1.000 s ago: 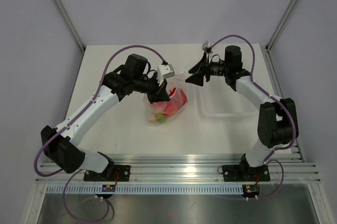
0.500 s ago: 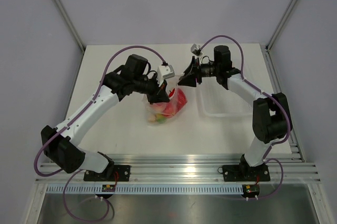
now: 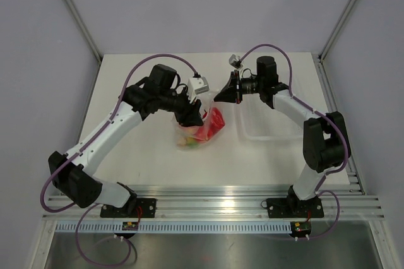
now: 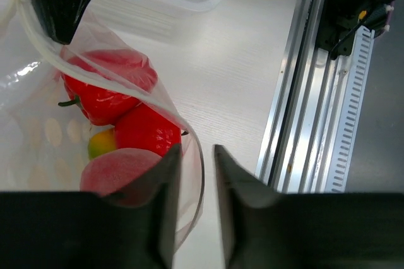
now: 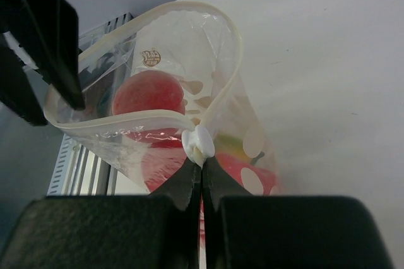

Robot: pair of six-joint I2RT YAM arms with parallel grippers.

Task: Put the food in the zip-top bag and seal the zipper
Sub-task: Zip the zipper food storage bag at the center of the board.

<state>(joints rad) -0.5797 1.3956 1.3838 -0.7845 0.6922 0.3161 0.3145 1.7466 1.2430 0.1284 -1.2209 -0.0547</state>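
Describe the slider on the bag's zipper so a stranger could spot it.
Find the zip-top bag held between the two arms. Follow the cloudy zipper strip around its open mouth to the slider, a small white clip at the tips of the right gripper. Unlike the bag's flat printed dots, it is a raised solid lump on the strip.
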